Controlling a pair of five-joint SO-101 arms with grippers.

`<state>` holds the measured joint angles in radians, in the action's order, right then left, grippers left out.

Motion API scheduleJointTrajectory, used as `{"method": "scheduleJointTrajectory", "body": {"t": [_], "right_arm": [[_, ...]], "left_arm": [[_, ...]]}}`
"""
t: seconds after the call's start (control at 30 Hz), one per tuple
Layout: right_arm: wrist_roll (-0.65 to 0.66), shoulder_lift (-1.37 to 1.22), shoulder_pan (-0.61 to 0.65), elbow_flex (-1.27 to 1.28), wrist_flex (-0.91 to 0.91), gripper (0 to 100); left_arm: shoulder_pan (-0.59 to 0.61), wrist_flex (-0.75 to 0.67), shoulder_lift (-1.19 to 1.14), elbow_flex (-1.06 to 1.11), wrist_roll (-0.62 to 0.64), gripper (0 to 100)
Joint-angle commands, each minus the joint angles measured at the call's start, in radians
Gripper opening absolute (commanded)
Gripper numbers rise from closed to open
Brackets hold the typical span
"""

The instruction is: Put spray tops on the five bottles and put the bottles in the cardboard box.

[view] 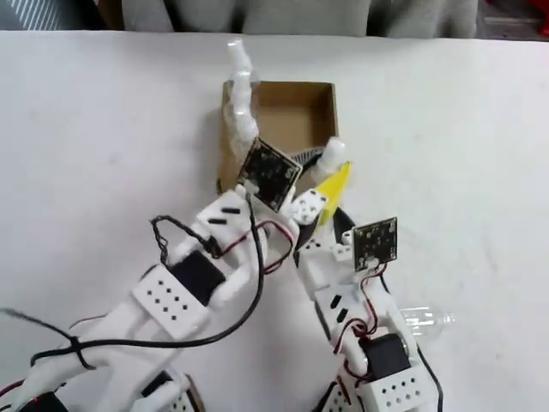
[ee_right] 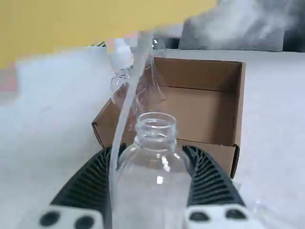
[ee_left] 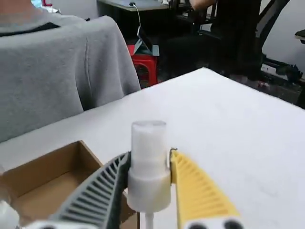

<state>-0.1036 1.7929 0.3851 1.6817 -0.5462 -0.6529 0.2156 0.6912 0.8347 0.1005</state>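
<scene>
A spray top (ee_left: 149, 143) is clamped upright between the grey and yellow fingers of the left end effector (ee_left: 149, 158), which is closed on its collar, above the tabletop (ee_left: 228, 124) just beside the cardboard box (ee_left: 47, 167). An open-necked clear bottle (ee_right: 151, 181) is gripped upright by the right end effector (ee_right: 148, 151), black fingers pressed to both sides, in front of the box. The top's thin tube (ee_right: 127, 105) is seen slanting past the bottle's neck. Capped bottles (ee_right: 125, 78) are seen at the box's far corner, and another bottle (view: 426, 322) is lying on the tabletop beside the right arm.
</scene>
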Motion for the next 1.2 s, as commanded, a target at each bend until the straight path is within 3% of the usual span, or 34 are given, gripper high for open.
{"method": "scheduleJointTrajectory", "body": {"t": [0.0, 0.37, 0.63, 1.17], "right_arm": [[-0.005, 0.007, 0.004, 0.009, -0.002, 1.6], [-0.005, 0.007, 0.005, 0.009, -0.004, 1.6], [-0.005, 0.007, 0.007, 0.009, -0.010, 1.6], [-0.003, 0.007, 0.007, 0.009, -0.010, 1.6]], "left_arm": [[0.035, 0.040, 0.036, -0.204, -0.011, 2], [0.039, 0.021, 0.028, -0.331, -0.011, 2], [0.108, -0.132, -0.142, -0.334, -0.011, 2], [0.107, -0.135, -0.171, -0.288, -0.003, 2]]}}
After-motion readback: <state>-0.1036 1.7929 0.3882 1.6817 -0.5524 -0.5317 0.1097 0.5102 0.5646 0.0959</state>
